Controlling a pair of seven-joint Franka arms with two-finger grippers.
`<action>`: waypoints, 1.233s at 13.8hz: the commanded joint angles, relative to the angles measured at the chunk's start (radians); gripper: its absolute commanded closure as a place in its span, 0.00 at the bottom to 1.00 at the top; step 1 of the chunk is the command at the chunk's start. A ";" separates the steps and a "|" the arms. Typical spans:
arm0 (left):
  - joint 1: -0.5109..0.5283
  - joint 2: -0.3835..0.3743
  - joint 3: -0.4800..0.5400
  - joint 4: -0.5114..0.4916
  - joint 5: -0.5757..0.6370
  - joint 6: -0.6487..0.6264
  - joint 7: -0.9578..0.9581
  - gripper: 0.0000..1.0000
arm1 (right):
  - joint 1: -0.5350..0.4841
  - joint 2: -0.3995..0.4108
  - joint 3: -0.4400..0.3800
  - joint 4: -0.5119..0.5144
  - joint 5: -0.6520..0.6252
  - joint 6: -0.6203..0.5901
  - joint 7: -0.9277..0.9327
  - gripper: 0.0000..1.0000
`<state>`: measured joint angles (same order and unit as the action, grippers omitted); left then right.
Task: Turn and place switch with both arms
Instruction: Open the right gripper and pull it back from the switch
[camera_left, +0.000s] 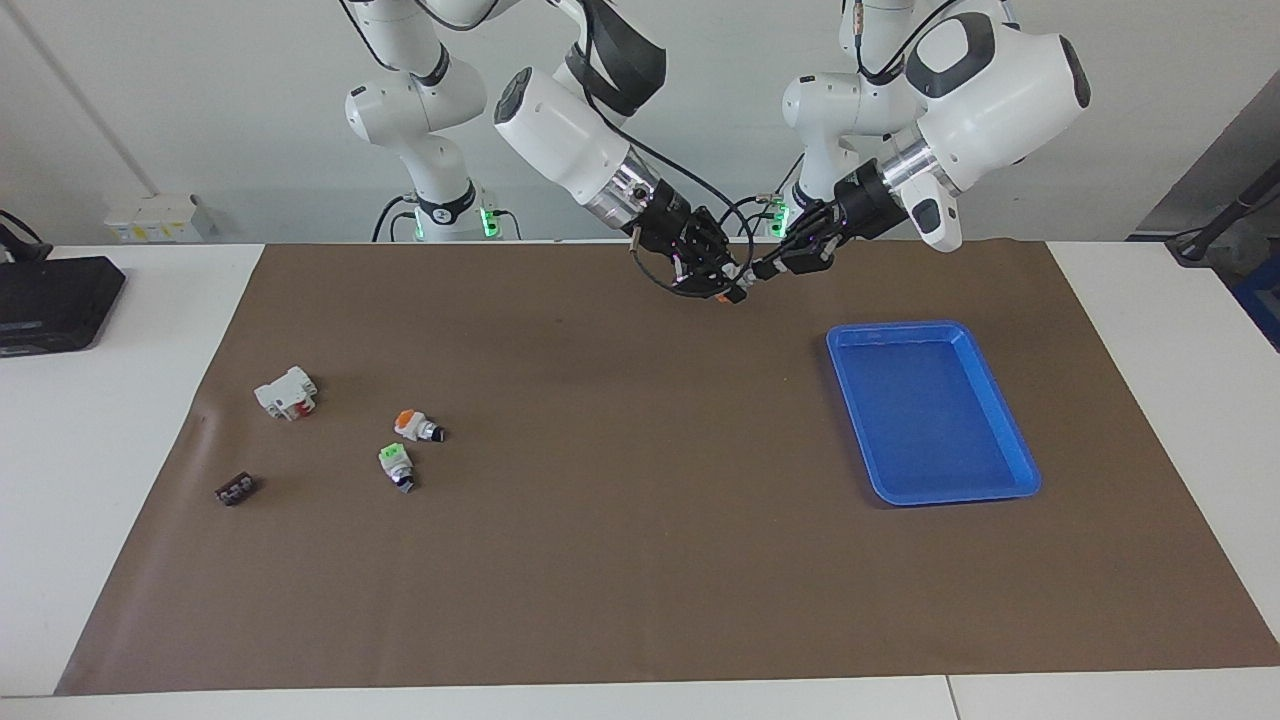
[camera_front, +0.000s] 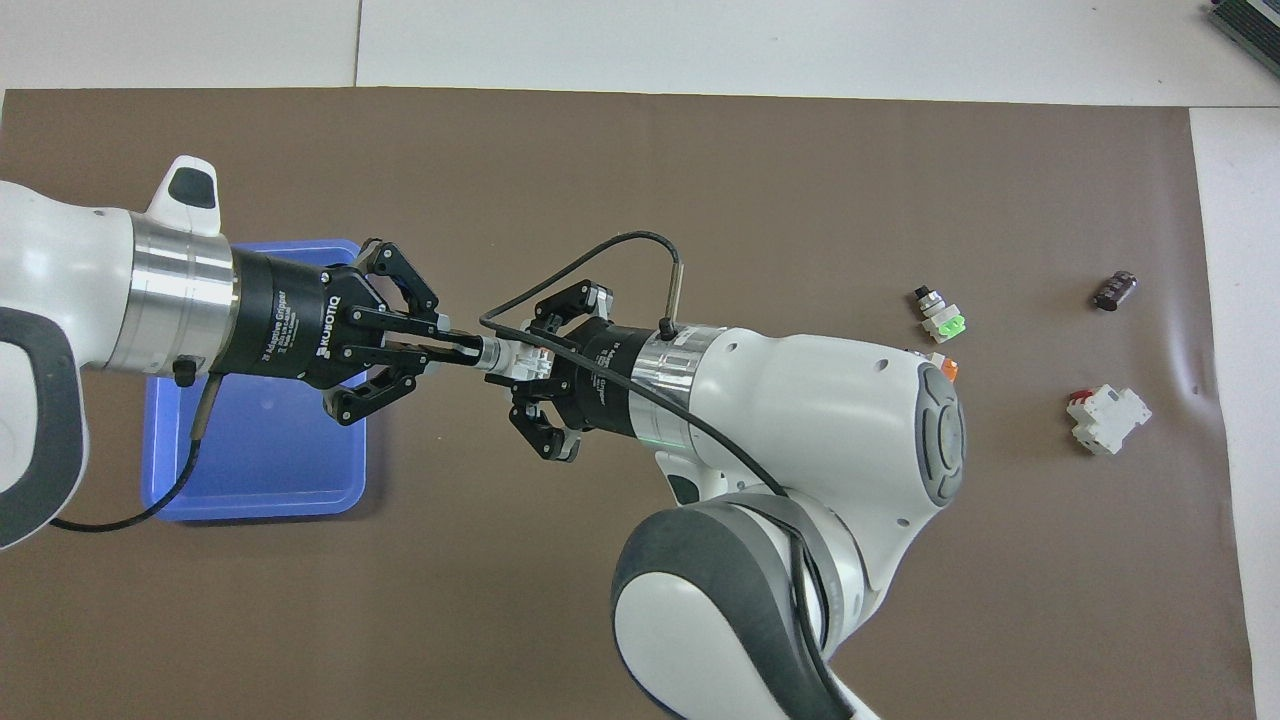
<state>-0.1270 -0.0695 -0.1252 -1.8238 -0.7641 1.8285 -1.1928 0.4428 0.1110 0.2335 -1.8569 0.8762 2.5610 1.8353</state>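
Note:
The switch (camera_left: 738, 290) hangs in the air between both grippers, over the brown mat near the robots' edge. In the overhead view the switch (camera_front: 500, 355) shows white and silver. My right gripper (camera_left: 722, 282) is shut on its body, and my left gripper (camera_left: 765, 268) is shut on its slim knob end. Seen from overhead, the left gripper (camera_front: 452, 347) points straight at the right gripper (camera_front: 527, 362), with the two nearly in line. The orange end is mostly hidden inside the right gripper's fingers.
A blue tray (camera_left: 930, 420) lies toward the left arm's end, partly under the left gripper in the overhead view (camera_front: 260, 460). Toward the right arm's end lie an orange-ended switch (camera_left: 415, 427), a green-ended switch (camera_left: 396, 464), a white block (camera_left: 285, 392) and a small dark part (camera_left: 236, 489).

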 joint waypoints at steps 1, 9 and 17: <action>-0.019 -0.013 -0.001 -0.023 -0.006 0.080 -0.016 1.00 | 0.007 0.001 0.017 0.012 -0.034 -0.012 0.021 1.00; -0.019 -0.012 0.001 -0.028 -0.001 0.107 -0.007 1.00 | -0.009 -0.027 0.017 0.012 -0.290 -0.188 -0.116 0.00; -0.002 -0.024 0.004 -0.071 0.133 0.109 0.105 1.00 | -0.189 -0.151 0.010 0.013 -0.292 -0.493 -0.431 0.00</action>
<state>-0.1349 -0.0694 -0.1228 -1.8520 -0.6619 1.9113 -1.1309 0.3008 0.0058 0.2343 -1.8179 0.5991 2.1080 1.4685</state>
